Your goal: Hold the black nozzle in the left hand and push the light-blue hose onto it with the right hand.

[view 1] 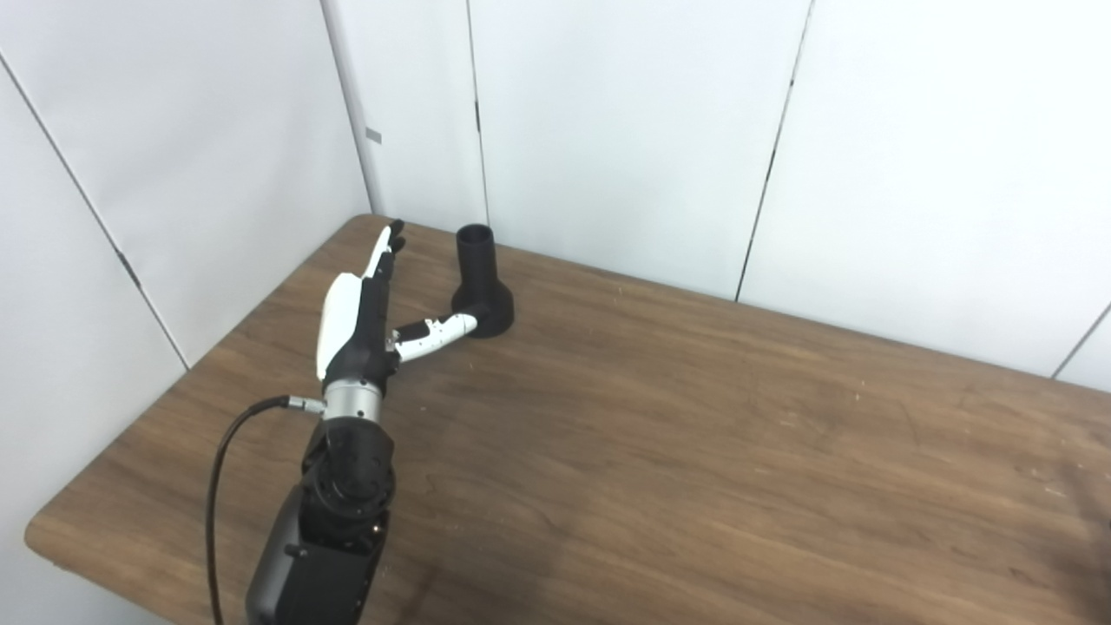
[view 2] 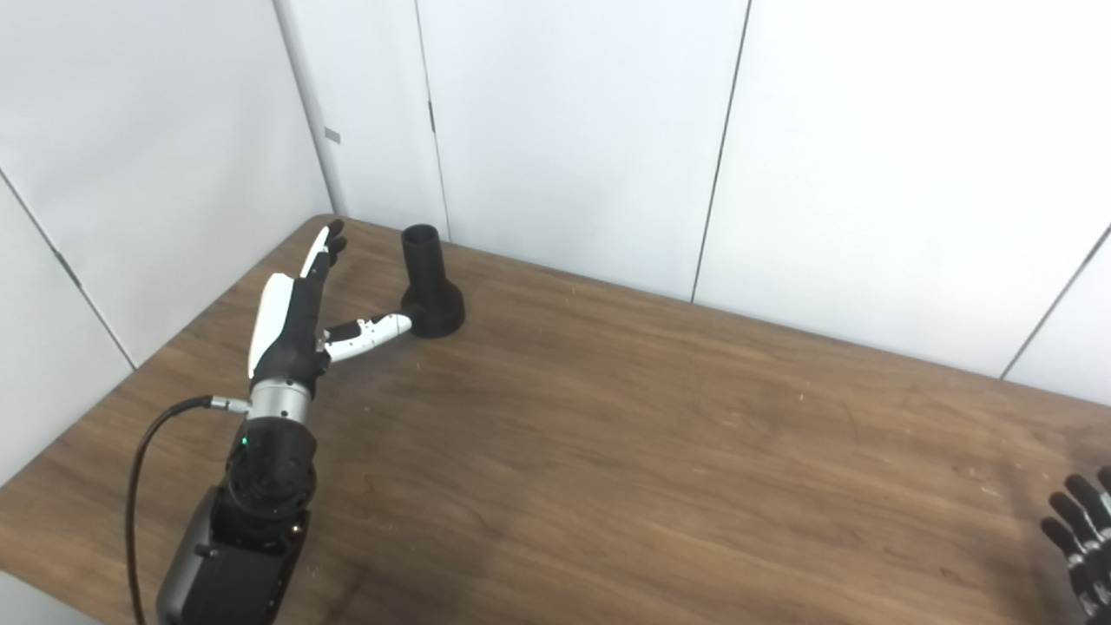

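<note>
The black nozzle (view 1: 482,279) stands upright on its flared base near the table's far left corner, narrow tube end up. My left hand (view 1: 360,304) is just left of it, flat and open, fingers stretched toward the back wall. Its thumb (view 1: 434,334) points right and reaches the nozzle's base; I cannot tell whether it touches. In the right eye view my right hand (view 2: 1081,531) shows only as dark spread fingertips at the bottom right edge, holding nothing. No light-blue hose is in view.
The brown wooden table (view 1: 694,417) runs from the left corner to the right edge. White wall panels (view 1: 625,130) stand close behind the nozzle. A black cable (view 1: 227,451) loops off my left wrist.
</note>
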{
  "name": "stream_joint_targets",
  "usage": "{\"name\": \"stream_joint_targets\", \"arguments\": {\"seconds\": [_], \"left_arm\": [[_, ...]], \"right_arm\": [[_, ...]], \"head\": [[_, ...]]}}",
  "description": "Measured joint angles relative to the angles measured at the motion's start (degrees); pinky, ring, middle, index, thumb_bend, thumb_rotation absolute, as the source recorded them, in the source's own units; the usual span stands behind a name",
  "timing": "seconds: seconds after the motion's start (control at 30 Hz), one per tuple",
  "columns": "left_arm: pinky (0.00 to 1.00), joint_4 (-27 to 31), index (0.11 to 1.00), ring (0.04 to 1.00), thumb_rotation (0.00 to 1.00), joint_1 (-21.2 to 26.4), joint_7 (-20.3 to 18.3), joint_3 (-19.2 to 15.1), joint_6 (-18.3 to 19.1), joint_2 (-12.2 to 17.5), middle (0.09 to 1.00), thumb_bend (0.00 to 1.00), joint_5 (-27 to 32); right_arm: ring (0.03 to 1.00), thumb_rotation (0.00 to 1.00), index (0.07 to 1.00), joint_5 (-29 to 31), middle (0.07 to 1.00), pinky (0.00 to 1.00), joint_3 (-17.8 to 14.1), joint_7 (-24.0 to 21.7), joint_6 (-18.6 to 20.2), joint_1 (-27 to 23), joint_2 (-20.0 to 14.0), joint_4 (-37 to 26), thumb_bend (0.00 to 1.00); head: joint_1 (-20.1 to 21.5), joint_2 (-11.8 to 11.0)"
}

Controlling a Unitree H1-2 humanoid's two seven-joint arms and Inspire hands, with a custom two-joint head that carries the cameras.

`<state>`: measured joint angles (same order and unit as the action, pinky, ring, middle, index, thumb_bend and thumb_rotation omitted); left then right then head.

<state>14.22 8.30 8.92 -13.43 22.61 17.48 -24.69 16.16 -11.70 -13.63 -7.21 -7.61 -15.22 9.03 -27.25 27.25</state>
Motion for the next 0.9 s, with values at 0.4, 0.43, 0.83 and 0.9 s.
{"name": "stream_joint_targets", "arguments": {"seconds": [0.4,0.43,0.83,0.9], "left_arm": [[1.0,-11.01,0.93,0.982,0.36,4.93,-3.05,3.63,3.99,6.11,0.957,0.91,-3.27],[1.0,-11.62,0.93,0.984,0.37,5.24,-3.27,4.1,4.04,6.27,0.958,0.91,-3.64],[1.0,-20.77,0.932,1.0,0.41,10.04,-8.77,5.44,4.43,7.78,0.976,0.94,-5.23],[1.0,-22.05,0.932,1.0,0.41,10.56,-9.25,5.38,4.45,7.82,0.976,0.94,-5.22]], "right_arm": [[0.92,1.0,0.957,-0.02,0.915,0.88,0.03,0.0,-0.11,-0.11,-0.01,0.23,0.53],[0.919,1.0,0.956,-0.03,0.914,0.88,0.02,0.0,-0.12,-0.1,-0.01,0.22,0.53],[0.912,1.0,0.944,-0.35,0.906,0.85,0.08,0.01,-0.17,0.03,-0.06,0.04,0.56],[0.911,1.0,0.942,-0.61,0.904,0.84,0.08,0.01,-0.2,0.06,-0.06,0.04,0.56]], "head": [[0.53,0.26],[0.53,0.26],[1.14,0.79],[1.41,0.79]]}}
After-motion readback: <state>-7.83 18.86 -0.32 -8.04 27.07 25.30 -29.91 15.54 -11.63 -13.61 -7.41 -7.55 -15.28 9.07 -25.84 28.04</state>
